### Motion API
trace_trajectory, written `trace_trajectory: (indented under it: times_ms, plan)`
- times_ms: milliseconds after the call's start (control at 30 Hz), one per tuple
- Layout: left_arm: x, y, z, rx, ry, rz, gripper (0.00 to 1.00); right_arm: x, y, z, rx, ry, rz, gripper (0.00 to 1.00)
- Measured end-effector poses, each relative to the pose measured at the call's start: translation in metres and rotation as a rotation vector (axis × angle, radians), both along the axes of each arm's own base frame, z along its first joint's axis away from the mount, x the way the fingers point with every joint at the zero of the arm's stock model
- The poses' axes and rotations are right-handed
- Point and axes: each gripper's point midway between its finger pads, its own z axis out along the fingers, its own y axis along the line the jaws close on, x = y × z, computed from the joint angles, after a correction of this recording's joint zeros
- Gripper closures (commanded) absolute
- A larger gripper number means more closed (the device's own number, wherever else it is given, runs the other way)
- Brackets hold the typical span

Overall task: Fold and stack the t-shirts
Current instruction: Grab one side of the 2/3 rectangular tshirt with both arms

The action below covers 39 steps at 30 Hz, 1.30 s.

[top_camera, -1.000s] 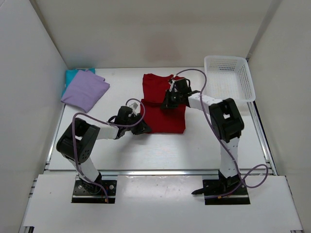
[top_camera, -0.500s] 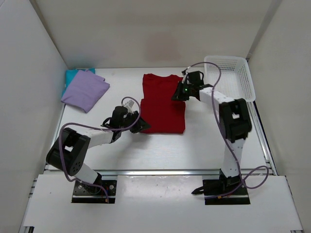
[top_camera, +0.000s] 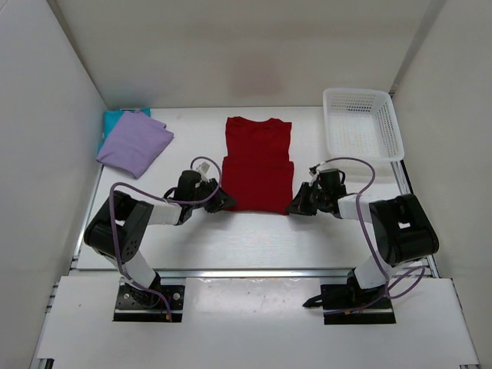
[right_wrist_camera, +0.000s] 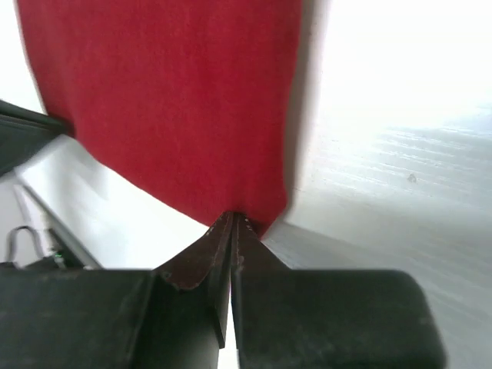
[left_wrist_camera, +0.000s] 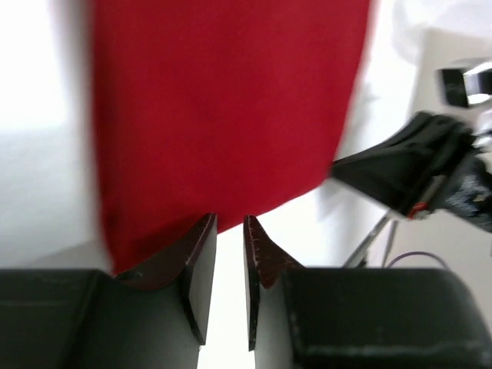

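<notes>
You've got the table (top_camera: 346,231) carrying everything. The red t-shirt (top_camera: 257,165) lies flat at ctr, long axis running near-to-far, collar pointing at the far wall, near end folded up so the hem crosses it abt halfway. The basket (top_camera: 361,91) sits far R, apart from it. The lavender t-shirt (top_camera: 134,142), folded, lies far L, turned diag, on top of the teal t-shirt (top_camera: 115,118), which peeks out at the far side. Your L gripper (top_camera: 225,202) sits at the red t-shirt's near-L corner, fingers a narrow gap apart, nothing betw them. Your R gripper (top_camera: 294,207) is at the near-R corner, fingers pressed together on the folded edge.
</notes>
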Motion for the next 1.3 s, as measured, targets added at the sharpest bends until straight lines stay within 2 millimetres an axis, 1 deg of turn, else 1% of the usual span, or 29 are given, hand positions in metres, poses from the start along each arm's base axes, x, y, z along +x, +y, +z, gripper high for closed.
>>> trace_trajectory:
  times_ms: [33, 100, 133, 200, 300, 333, 367, 433, 533, 633, 700, 767, 867, 900, 967, 1033, 1100, 1133, 1167, 1200, 1233, 1267, 1300]
  plan:
    - [-0.005, 0.004, -0.010, 0.011, 0.024, 0.002, 0.69, -0.004, -0.001, -0.005, 0.006, 0.017, -0.003, 1.00]
    - [-0.017, 0.011, -0.029, 0.033, 0.072, 0.009, 0.70, -0.004, -0.003, -0.006, 0.026, 0.010, -0.014, 1.00]
    - [-0.021, 0.014, -0.033, 0.026, 0.086, 0.009, 0.70, -0.003, -0.004, -0.006, 0.031, 0.003, -0.018, 0.99]
    - [-0.022, 0.017, -0.033, 0.012, 0.081, 0.011, 0.71, -0.003, -0.005, -0.007, 0.046, -0.002, -0.021, 1.00]
    - [-0.025, 0.021, -0.034, 0.001, 0.077, 0.015, 0.69, -0.005, -0.004, -0.007, 0.057, -0.015, -0.020, 1.00]
    - [-0.026, 0.023, -0.034, 0.003, 0.076, 0.017, 0.68, -0.005, -0.004, -0.007, 0.058, -0.020, -0.020, 0.97]
    - [-0.028, 0.025, -0.033, 0.005, 0.075, 0.020, 0.67, -0.005, -0.005, -0.006, 0.058, -0.024, -0.024, 0.94]
    - [-0.030, 0.030, -0.028, 0.018, 0.061, 0.029, 0.60, -0.009, -0.007, -0.002, 0.060, -0.035, -0.029, 0.86]
    - [-0.031, 0.039, -0.011, 0.039, 0.003, 0.057, 0.54, -0.015, -0.012, 0.012, 0.061, -0.081, -0.044, 0.74]
    - [-0.024, 0.045, 0.009, 0.061, -0.078, 0.089, 0.52, -0.011, -0.015, 0.022, 0.056, -0.128, -0.056, 0.66]
    - [-0.021, 0.048, 0.010, 0.079, -0.093, 0.096, 0.51, -0.011, -0.016, 0.021, 0.051, -0.126, -0.063, 0.63]
    - [-0.021, 0.050, -0.001, 0.107, -0.067, 0.097, 0.51, -0.011, -0.018, 0.015, 0.041, -0.106, -0.068, 0.61]
    - [-0.025, 0.054, -0.028, 0.158, 0.009, 0.097, 0.51, -0.015, -0.017, 0.001, 0.028, -0.057, -0.070, 0.58]
    - [-0.023, 0.051, -0.028, 0.146, 0.011, 0.093, 0.52, -0.014, -0.016, 0.001, 0.033, -0.058, -0.066, 0.58]
    - [-0.016, 0.048, -0.028, 0.149, -0.001, 0.093, 0.52, -0.012, -0.013, 0.001, 0.034, -0.065, -0.060, 0.58]
    - [-0.011, 0.044, -0.028, 0.144, -0.007, 0.089, 0.55, -0.008, -0.010, 0.001, 0.039, -0.067, -0.052, 0.68]
    - [-0.008, 0.041, -0.029, 0.141, -0.009, 0.085, 0.62, -0.005, -0.008, -0.003, 0.043, -0.062, -0.050, 0.72]
    - [-0.007, 0.040, -0.030, 0.141, -0.010, 0.085, 0.64, -0.003, -0.006, -0.004, 0.048, -0.057, -0.048, 0.78]
    - [-0.007, 0.040, -0.031, 0.143, -0.009, 0.083, 0.70, -0.002, -0.006, -0.004, 0.049, -0.058, -0.046, 0.84]
    - [-0.007, 0.039, -0.032, 0.143, -0.006, 0.083, 0.80, -0.001, -0.005, -0.006, 0.050, -0.053, -0.046, 0.90]
    - [-0.007, 0.039, -0.033, 0.144, -0.002, 0.084, 0.84, 0.000, -0.005, -0.007, 0.050, -0.046, -0.050, 0.93]
    - [-0.008, 0.040, -0.035, 0.150, 0.002, 0.083, 0.94, 0.000, -0.004, -0.009, 0.051, -0.040, -0.051, 0.99]
    - [-0.008, 0.039, -0.035, 0.149, 0.003, 0.082, 1.00, 0.001, -0.004, -0.009, 0.051, -0.039, -0.051, 1.00]
